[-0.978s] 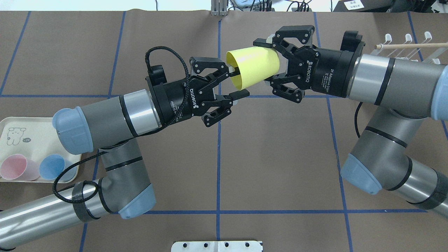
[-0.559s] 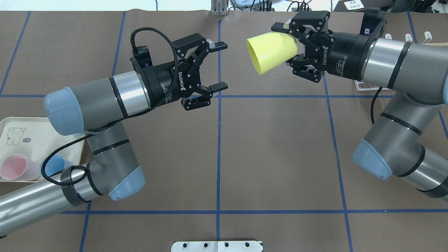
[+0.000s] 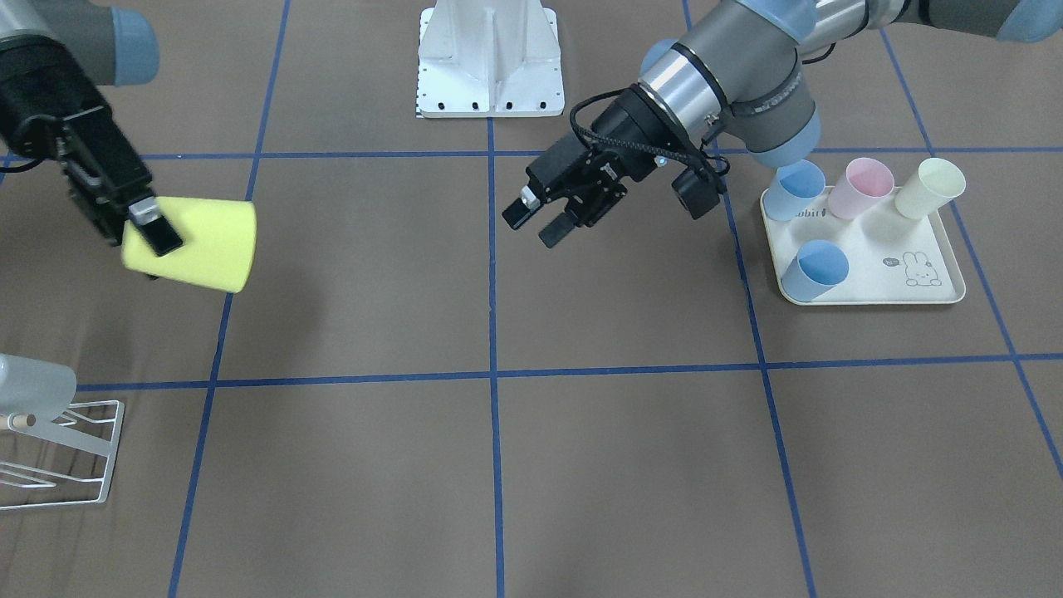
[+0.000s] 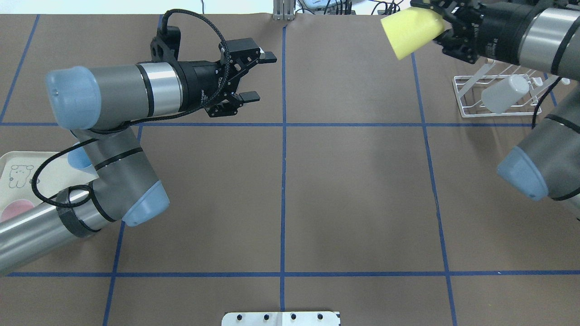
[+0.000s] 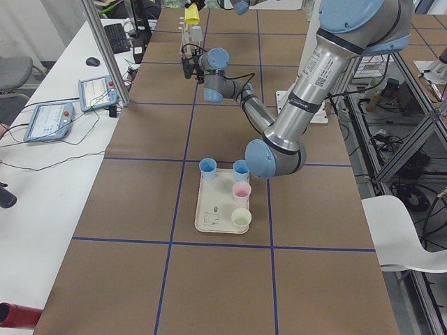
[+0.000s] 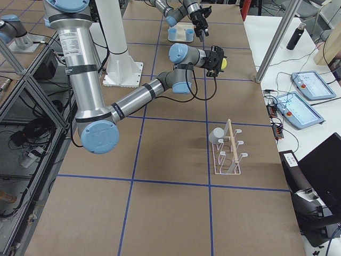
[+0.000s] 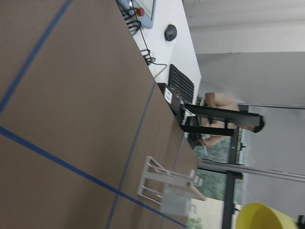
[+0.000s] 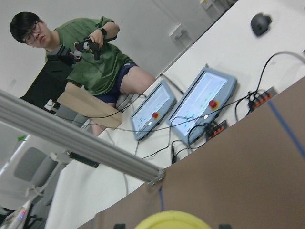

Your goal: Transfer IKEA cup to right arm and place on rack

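Observation:
A yellow IKEA cup [image 4: 410,29] lies sideways in the air at the far right of the table, its mouth towards the centre. My right gripper [image 4: 442,22] is shut on the cup's base end. The front-facing view shows the same cup [image 3: 199,245] in the right gripper [image 3: 154,228], high above the table. The white wire rack [image 4: 459,100] stands below and to the right of the cup, with a grey cup [image 4: 503,93] resting on it. My left gripper [image 4: 260,76] hangs open and empty left of the centre line, well apart from the yellow cup.
A cream rabbit-print tray [image 3: 880,282] on my left side holds two blue cups, a pink one and a cream one. My left arm partly covers the tray [image 4: 18,160] from overhead. A seated person and control pendants are beyond the far table edge.
The right gripper carried the yellow cup away from the centre, to the far right above the rack. The open left gripper drew back to the left.

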`<act>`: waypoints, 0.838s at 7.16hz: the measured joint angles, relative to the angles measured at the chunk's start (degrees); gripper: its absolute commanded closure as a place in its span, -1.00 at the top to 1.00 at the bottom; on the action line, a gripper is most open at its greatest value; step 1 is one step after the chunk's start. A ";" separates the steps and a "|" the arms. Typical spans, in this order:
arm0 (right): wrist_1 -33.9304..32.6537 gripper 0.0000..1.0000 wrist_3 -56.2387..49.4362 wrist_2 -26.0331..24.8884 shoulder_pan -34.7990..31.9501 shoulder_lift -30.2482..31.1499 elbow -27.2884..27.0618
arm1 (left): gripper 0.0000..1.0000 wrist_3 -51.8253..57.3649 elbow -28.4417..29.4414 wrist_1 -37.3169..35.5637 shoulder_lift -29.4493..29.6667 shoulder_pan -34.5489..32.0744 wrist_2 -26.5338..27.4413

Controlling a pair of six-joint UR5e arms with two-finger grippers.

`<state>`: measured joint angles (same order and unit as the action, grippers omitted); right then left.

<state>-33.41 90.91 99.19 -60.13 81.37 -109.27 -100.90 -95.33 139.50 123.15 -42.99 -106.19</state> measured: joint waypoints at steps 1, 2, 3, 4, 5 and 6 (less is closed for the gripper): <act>-0.29 -0.94 -7.62 -2.98 -1.30 3.41 1.14 | 1.00 8.07 -0.12 -7.70 -0.51 -1.47 -1.15; -0.34 -0.94 -14.80 -5.77 -1.86 6.44 2.39 | 1.00 15.46 -0.33 -13.51 -1.71 -3.19 -1.59; -0.23 -0.94 -21.21 -7.35 -2.79 9.09 3.90 | 1.00 22.70 -0.81 -17.76 -3.67 -5.49 -2.40; 0.00 -0.94 -26.78 -8.14 -4.65 10.99 6.12 | 1.00 30.43 -2.01 -21.98 -5.99 -8.74 -4.51; 0.17 -0.93 -30.22 -8.36 -6.10 12.08 8.19 | 1.00 38.07 -4.16 -26.60 -8.26 -11.93 -6.80; 0.26 -0.91 -31.64 -8.35 -6.69 12.63 10.02 | 1.00 43.35 -6.07 -30.00 -9.98 -13.98 -8.07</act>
<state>-33.15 59.27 90.84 -66.82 94.00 -99.25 -57.55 -101.40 109.49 113.16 -56.97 -114.26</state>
